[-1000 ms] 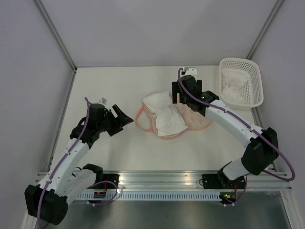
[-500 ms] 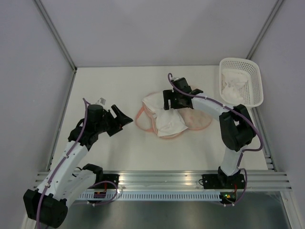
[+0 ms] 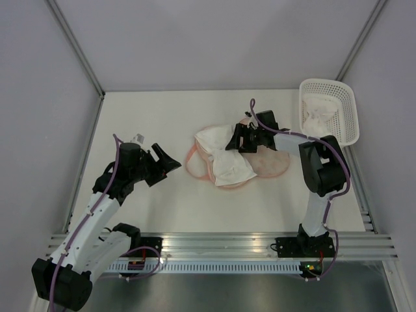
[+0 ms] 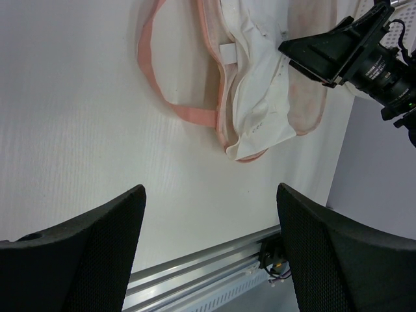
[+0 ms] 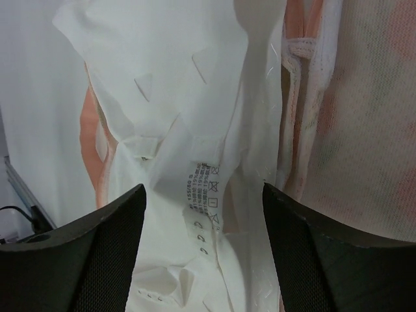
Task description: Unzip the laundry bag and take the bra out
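Observation:
The laundry bag (image 3: 270, 164) lies flat at mid-table, cream with faint orange prints and a salmon-pink loop strap (image 3: 193, 162). The white bra (image 3: 224, 159) lies spread across the bag's left part, partly out of it. My right gripper (image 3: 236, 139) is open, low over the bra's upper edge and pointing left. In the right wrist view its gripper (image 5: 203, 195) straddles the bra (image 5: 169, 97) and its care label (image 5: 209, 179), with the bag (image 5: 364, 130) at the right. My left gripper (image 3: 170, 158) is open and empty, left of the strap. The left wrist view shows its gripper (image 4: 209, 195) over bare table, with the bra (image 4: 260, 84) and the strap (image 4: 185, 112) ahead.
A white lattice basket (image 3: 348, 110) holding white garments stands at the back right. Grey walls close the table on the left, back and right. An aluminium rail (image 3: 221, 244) runs along the near edge.
My right arm has folded in, and its gripper has swung round to point left and come down onto the bra. The left arm has hardly moved.

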### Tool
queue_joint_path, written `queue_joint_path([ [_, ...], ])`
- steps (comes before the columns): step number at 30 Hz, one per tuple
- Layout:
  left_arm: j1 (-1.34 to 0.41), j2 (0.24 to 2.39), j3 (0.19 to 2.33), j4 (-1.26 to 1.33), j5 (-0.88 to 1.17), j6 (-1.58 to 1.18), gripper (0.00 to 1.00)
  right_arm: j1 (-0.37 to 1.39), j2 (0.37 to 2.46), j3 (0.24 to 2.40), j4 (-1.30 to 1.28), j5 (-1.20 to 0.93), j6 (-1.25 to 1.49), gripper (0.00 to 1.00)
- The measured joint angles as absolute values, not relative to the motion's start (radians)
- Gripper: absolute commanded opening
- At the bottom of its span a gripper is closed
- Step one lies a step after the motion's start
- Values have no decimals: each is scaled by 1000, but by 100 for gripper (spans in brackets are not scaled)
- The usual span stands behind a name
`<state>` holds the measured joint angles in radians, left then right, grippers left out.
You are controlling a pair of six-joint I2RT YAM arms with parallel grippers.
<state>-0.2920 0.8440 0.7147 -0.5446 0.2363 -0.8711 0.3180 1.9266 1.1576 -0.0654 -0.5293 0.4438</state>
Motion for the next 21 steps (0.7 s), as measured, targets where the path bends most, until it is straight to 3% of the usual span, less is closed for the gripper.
queue_joint_path([
  [3, -292, 844, 715, -545, 236, -871, 85, 300, 1946, 1144, -19, -598, 477, 67],
  [8, -292, 844, 715, -545, 235, -871, 85, 298, 1948, 1126, 47, -682, 515, 65],
  [11, -292, 844, 715, -545, 235, -871, 85, 299, 1938, 1115, 59, -708, 529, 59],
  [16, -292, 844, 715, -545, 235, -871, 85, 299, 1932, 1113, 85, -748, 553, 24],
  [21, -292, 844, 715, -545, 234, -871, 85, 299, 1933, 1113, 99, -783, 574, 28],
])
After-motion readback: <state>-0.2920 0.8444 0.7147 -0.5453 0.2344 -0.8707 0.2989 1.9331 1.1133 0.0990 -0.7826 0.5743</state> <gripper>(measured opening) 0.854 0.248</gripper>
